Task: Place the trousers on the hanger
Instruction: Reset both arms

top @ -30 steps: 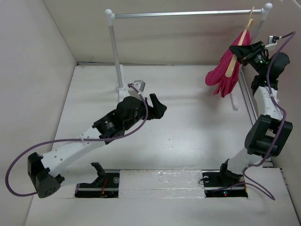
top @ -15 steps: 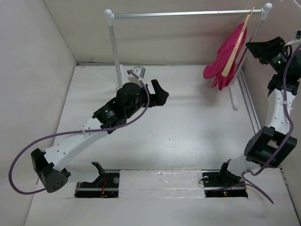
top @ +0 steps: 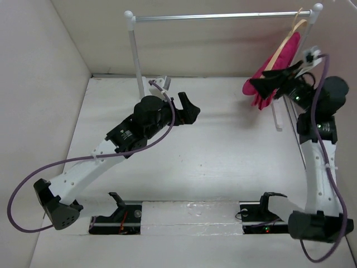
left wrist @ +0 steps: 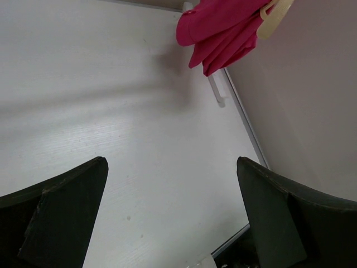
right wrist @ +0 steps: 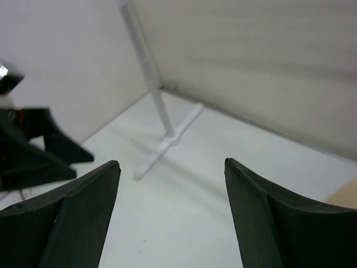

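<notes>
**Hanging at the rail's right end: soft magenta fabric trousers (top: pixel 287 54) over the thin light tan wooden hanger (top: pixel 288 39), both grippers open**

Top view. Shows the white-and-silver tubular rail frame (top: pixel 223 17) standing at the far side of the white table (top: pixel 223 156), with the hanger's hook at the bar's right end and the trousers draped down from it. Puts the black right gripper (top: pixel 266 82), with jaws spread, low against the hanging cloth and overlapping it from this angle; cannot tell whether touching. Places the black left gripper (top: pixel 191 109), likewise spread wide, over the middle of the table, well apart from the trousers and facing them.

Left wrist view. Frames two dark fingers (left wrist: pixel 61 206) at the bottom corners, far apart, holding nothing, with only table between. Catches the trousers at the top, bunched in folds, with a rounded tan end of the hanger poking out at the upper right, beside the beige side wall (left wrist: pixel 301 84). Shows a white foot (left wrist: pixel 217 92) of the rail frame lying on the table just below the cloth.

Right wrist view. Shows this gripper's dark fingers (right wrist: pixel 67 218) wide apart and empty, looking across the table to the far post (right wrist: pixel 148 72) of the rail frame and its crosswise foot (right wrist: pixel 167 145). Catches the left gripper as a dark shape at the left edge. Leaves a blurred tan patch in the lower right corner, too soft to identify.
</notes>
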`<state>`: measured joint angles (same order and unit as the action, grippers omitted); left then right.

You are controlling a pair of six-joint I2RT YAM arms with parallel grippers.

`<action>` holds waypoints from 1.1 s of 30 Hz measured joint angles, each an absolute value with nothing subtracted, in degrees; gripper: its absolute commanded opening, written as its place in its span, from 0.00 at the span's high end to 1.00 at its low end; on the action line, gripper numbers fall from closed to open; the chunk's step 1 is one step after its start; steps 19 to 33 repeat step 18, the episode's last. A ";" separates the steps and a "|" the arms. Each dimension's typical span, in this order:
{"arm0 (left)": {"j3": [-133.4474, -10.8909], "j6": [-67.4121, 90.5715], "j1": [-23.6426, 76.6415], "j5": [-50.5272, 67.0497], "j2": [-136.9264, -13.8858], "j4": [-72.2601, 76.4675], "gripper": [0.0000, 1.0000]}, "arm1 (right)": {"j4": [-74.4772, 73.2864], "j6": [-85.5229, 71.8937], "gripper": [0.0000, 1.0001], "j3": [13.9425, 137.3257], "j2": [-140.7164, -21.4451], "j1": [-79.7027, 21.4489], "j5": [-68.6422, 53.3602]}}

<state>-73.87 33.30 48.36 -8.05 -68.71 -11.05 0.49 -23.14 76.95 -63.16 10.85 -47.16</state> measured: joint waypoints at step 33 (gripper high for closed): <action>-49.45 41.12 48.25 -15.05 -46.59 -17.65 0.03 | -30.35 0.32 0.19 48.49 -34.70 -6.79 -28.67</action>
